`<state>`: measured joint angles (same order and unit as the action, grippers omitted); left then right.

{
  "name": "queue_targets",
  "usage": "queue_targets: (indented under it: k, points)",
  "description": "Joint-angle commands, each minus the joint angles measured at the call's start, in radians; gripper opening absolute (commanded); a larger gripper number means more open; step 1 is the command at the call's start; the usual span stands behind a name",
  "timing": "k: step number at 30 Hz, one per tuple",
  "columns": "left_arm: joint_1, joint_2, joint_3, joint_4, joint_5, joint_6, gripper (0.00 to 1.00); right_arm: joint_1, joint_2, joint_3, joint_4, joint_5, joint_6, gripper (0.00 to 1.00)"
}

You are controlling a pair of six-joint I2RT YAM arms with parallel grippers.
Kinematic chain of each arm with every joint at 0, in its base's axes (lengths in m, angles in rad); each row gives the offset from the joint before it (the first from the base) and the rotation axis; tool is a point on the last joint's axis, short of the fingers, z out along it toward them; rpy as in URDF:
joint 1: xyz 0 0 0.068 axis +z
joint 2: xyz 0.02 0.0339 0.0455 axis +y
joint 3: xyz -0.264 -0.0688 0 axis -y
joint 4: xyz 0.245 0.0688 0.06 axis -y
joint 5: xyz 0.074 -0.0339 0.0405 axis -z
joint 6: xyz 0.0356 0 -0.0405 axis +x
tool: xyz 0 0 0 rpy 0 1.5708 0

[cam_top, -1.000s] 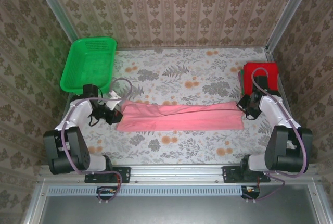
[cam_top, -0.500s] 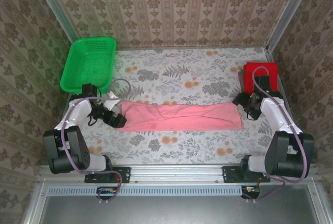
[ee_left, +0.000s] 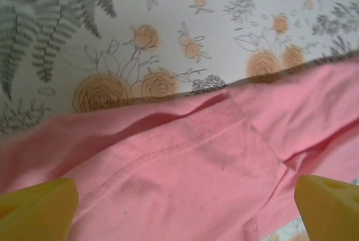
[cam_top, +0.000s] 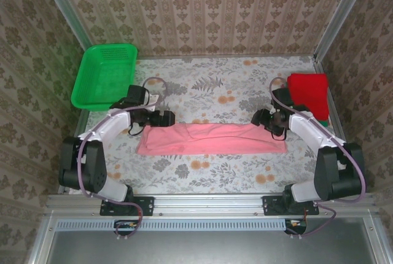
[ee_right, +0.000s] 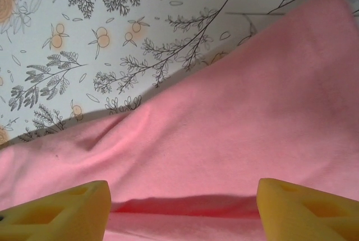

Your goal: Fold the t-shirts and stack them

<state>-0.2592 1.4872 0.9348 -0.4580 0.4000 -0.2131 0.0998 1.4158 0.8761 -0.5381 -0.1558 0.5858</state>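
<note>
- The pink shirt (cam_top: 212, 138) is laid as a long, narrow band across the middle of the table (cam_top: 202, 86), its ends pointing toward the two arms. This layout is judged to suit a fold in which each end is taken by one arm.
- In the left wrist view, the pink shirt (ee_left: 185, 162) shows a stitched seam and soft creases. In the right wrist view, it (ee_right: 224, 129) looks smooth, with a doubled layer along the near edge.
- The left gripper (cam_top: 167, 118) is held just above the band's far edge near its left end. Its jaws are spread wide and nothing is gripped (ee_left: 182, 204).
- The right gripper (cam_top: 258, 118) is placed likewise near the right end, with its jaws apart and empty over the cloth (ee_right: 182, 210).
- The red shirt (cam_top: 309, 89) lies folded at the far right, well apart from the band, and probably serves as the stack.
- The basket (cam_top: 104, 73) stands at the far left.
</note>
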Motion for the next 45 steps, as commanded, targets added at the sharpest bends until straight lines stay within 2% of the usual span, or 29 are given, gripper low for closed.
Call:
queue_targets:
  k: [1,5,10,16,23,26,29,37,45]
  points:
    - [-0.021,-0.016,-0.050,0.044,-0.038,-0.226,1.00,0.012,0.027,-0.028,0.039,-0.026,0.043,0.67]
    - [-0.011,0.015,-0.099,0.063,-0.047,-0.251,1.00,0.012,0.081,-0.029,0.033,-0.016,0.032,0.60]
    - [0.022,0.080,-0.123,0.089,-0.053,-0.258,1.00,0.029,0.126,-0.005,0.038,-0.054,-0.023,0.55]
    - [0.031,0.119,-0.116,0.096,-0.062,-0.248,1.00,0.119,0.186,0.077,0.018,-0.078,-0.122,0.45]
    - [0.047,0.127,-0.110,0.090,-0.067,-0.240,1.00,0.217,0.293,0.112,0.007,-0.157,-0.195,0.37]
    - [0.053,0.130,-0.100,0.082,-0.056,-0.231,1.00,0.240,0.273,0.089,-0.038,-0.191,-0.239,0.24]
    - [0.060,0.127,-0.096,0.072,-0.065,-0.224,1.00,0.249,0.214,0.054,-0.063,-0.202,-0.263,0.16]
    - [0.072,0.151,-0.085,0.066,-0.059,-0.204,1.00,0.250,0.158,0.012,-0.118,-0.213,-0.301,0.15]
    - [0.074,0.157,-0.079,0.074,-0.051,-0.204,1.00,0.265,0.197,0.122,-0.079,-0.247,-0.294,0.21]
